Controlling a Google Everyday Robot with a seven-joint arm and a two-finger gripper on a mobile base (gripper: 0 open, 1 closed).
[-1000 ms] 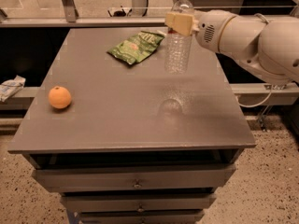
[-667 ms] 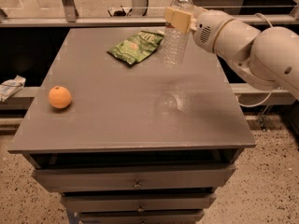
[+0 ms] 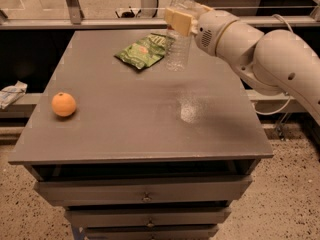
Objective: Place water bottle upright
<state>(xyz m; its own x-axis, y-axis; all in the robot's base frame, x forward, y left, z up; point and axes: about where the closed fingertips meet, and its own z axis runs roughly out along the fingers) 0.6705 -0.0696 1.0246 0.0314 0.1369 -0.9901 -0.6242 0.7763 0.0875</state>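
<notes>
The water bottle point(image 3: 177, 49) is clear and ribbed with a white cap. It is held upright above the grey table point(image 3: 125, 134), just right of a green snack bag. My gripper point(image 3: 179, 20) reaches in from the right and is shut on the bottle's upper part, below the cap. The bottle's base is several centimetres above the tabletop. A bright patch of light point(image 3: 190, 109) lies on the table in front of it.
A green snack bag point(image 3: 142, 50) lies at the back, to the left of the bottle. An orange point(image 3: 64, 104) sits at the left front. Drawers point(image 3: 145, 190) are below the tabletop. A rail point(image 3: 100, 19) runs behind the table. A white cloth point(image 3: 11, 94) lies at the far left.
My gripper has moved the upright bottle a little to the left and back, closer to the snack bag. The orange and the bag have not moved.
</notes>
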